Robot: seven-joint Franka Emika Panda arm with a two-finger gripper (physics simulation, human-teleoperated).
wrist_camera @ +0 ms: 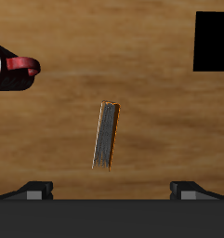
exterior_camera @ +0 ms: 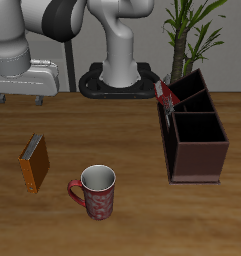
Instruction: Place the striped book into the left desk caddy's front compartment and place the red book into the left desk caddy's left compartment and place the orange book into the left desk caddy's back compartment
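Orange book (exterior_camera: pixel 34 163) stands on the desk (exterior_camera: pixel 132 225) beside a mug (exterior_camera: pixel 96 191), well apart from the left desk caddy (exterior_camera: pixel 197 140). Claw (wrist_camera: pixel 112 191) fingers apart, holding nothing, above the book.

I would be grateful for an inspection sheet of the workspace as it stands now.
Surface: wooden table, bare wood between items.
Job's things: orange book stands upright on the table, apart from the left desk caddy; a reddish book with pale marks stands at the caddy's far end, compartment unclear.
Clutter: red mug, upright, beside the orange book.
Grippers: gripper open, above the orange book, not touching it.
Cables: nothing seen.
Surroundings: potted plant behind the table.
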